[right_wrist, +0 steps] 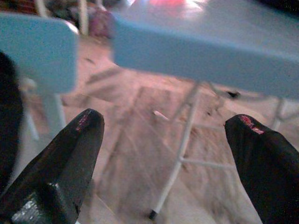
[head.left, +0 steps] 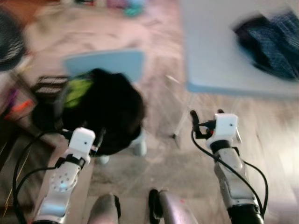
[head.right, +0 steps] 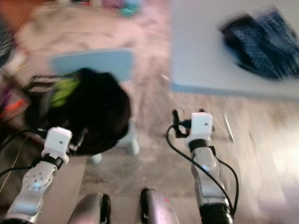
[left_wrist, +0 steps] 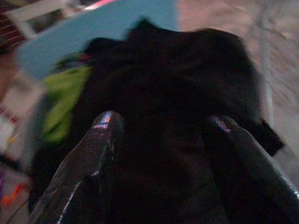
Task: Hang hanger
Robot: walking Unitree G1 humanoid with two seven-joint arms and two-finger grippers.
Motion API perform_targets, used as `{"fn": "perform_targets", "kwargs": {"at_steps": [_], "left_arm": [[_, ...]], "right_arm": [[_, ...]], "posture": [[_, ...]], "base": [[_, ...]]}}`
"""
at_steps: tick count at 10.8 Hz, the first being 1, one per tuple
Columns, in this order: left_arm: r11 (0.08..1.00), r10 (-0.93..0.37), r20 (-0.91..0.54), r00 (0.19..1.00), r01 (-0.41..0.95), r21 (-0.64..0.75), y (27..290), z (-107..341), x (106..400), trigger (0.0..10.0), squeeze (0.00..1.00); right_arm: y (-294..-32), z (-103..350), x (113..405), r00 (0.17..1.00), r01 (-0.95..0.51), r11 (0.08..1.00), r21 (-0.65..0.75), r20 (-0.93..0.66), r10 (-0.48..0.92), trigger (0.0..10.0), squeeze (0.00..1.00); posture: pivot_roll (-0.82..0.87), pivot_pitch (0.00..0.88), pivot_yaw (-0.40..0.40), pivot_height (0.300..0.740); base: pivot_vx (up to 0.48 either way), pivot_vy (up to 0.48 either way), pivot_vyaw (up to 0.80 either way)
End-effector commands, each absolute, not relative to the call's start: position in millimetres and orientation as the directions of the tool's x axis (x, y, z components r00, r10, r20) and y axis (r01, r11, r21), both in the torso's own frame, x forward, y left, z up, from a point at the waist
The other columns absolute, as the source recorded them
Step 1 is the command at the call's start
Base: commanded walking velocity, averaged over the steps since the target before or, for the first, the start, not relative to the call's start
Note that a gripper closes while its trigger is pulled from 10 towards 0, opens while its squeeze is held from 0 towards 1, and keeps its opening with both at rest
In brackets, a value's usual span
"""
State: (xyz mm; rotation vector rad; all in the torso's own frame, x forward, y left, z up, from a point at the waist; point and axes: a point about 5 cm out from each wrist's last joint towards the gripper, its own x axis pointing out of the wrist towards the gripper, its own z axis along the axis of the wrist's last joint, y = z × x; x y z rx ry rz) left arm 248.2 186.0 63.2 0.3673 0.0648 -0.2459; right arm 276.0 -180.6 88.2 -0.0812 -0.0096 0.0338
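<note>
Fingers (left_wrist: 100,140) of the left gripper (left_wrist: 161,130) spread over a black garment (head.left: 110,109) (green patch showing) on a blue chair (head.left: 112,63), right gripper (right_wrist: 170,135) gaping wide before the blue table (head.left: 219,56), picture blurred.

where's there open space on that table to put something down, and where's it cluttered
The light blue table is bare across its near and left part, up to the front edge. Its far right corner is taken by a dark blue cloth. The small blue chair to the left is crowded, heaped with black clothing.

matt black cloth bundle (head.left: 110,114), smooth pale-blue table (head.left: 210,56), wood-grain floor (head.left: 159,168)
</note>
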Motion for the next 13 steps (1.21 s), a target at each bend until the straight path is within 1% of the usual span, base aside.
{"fn": "perform_targets", "kwargs": {"at_steps": [1, 3, 4, 5, 6, 7, 8, 9, 10, 11, 13], "left_arm": [[0.883, -0.260, -0.179, 0.949, 0.308, 0.354, 181.1, 49.5, 240.4, 10.0, 0.00], [0.852, -0.268, -0.222, 0.938, 0.338, 0.399, 187.4, 44.4, 244.7, 10.0, 0.00], [0.849, -0.241, -0.243, 0.940, 0.325, 0.416, 191.2, 42.2, 248.5, 10.0, 0.00], [0.840, -0.242, -0.271, 0.932, 0.341, 0.422, 193.2, 37.9, 253.2, 10.0, 0.00], [0.836, -0.250, -0.275, 0.928, 0.350, 0.422, 193.1, 38.0, 254.2, 10.0, 0.00], [0.816, -0.266, -0.273, 0.924, 0.367, 0.447, 191.6, 38.8, 258.2, 10.0, 0.00], [0.799, -0.280, -0.269, 0.922, 0.379, 0.467, 190.1, 39.3, 260.8, 10.0, 0.00], [0.796, -0.293, -0.247, 0.924, 0.379, 0.472, 184.5, 40.9, 265.9, 10.0, 0.00], [0.787, -0.305, -0.224, 0.925, 0.378, 0.488, 179.5, 43.6, 269.7, 10.0, 0.00], [0.750, -0.342, -0.184, 0.921, 0.386, 0.537, 169.4, 50.0, 279.9, 10.0, 0.00], [0.713, -0.355, -0.177, 0.918, 0.388, 0.584, 164.0, 52.9, 290.0, 10.0, 0.00]], "right_arm": [[-184.9, 86.9, 273.1, 1.000, -0.020, 0.996, -0.081, 0.002, 0.021, 10.0, 0.00], [-186.9, 80.9, 262.0, 0.999, -0.030, 0.996, -0.081, -0.032, 0.028, 10.0, 0.00], [-186.5, 77.6, 254.6, 0.998, -0.046, 0.995, -0.086, -0.050, 0.041, 10.0, 0.00], [-187.7, 74.6, 244.1, 0.995, -0.069, 0.994, -0.083, -0.082, 0.062, 10.0, 0.00], [-189.3, 74.9, 238.8, 0.993, -0.080, 0.993, -0.084, -0.094, 0.072, 10.0, 0.00], [-192.0, 73.9, 226.9, 0.986, -0.113, 0.991, -0.076, -0.130, 0.103, 10.0, 0.00], [-192.3, 73.0, 216.5, 0.976, -0.157, 0.986, -0.056, -0.162, 0.146, 10.0, 0.00], [-194.1, 69.7, 195.7, 0.950, -0.228, 0.974, -0.017, -0.223, 0.218, 10.0, 0.00], [-198.1, 69.2, 187.9, 0.943, -0.236, 0.971, -0.022, -0.249, 0.223, 10.0, 0.00], [-201.5, 71.3, 187.7, 0.940, -0.231, 0.973, -0.027, -0.265, 0.216, 10.0, 0.00], [-197.6, 76.9, 191.8, 0.932, -0.266, 0.963, -0.034, -0.263, 0.248, 10.0, 0.00]], "posture": [[0.03, 0.236, -0.076, 0.740], [0.02, 0.255, -0.080, 0.740], [0.01, 0.268, -0.082, 0.740], [-0.01, 0.281, -0.086, 0.740], [-0.03, 0.297, -0.090, 0.740], [-0.06, 0.333, -0.103, 0.740], [-0.07, 0.344, -0.107, 0.740], [-0.10, 0.364, -0.118, 0.740], [-0.12, 0.370, -0.129, 0.740], [-0.13, 0.375, -0.139, 0.740], [-0.15, 0.381, -0.153, 0.740]], "base": [[0.000, 0.000, 0.00], [0.000, 0.000, 0.00], [0.000, 0.000, 0.00], [0.000, 0.000, 0.00], [0.000, 0.000, 0.00], [0.000, 0.000, 0.00], [0.000, 0.000, 0.00], [0.000, 0.000, 0.00], [0.000, 0.000, 0.00], [0.000, 0.000, 0.00], [0.000, 0.000, 0.00]]}}
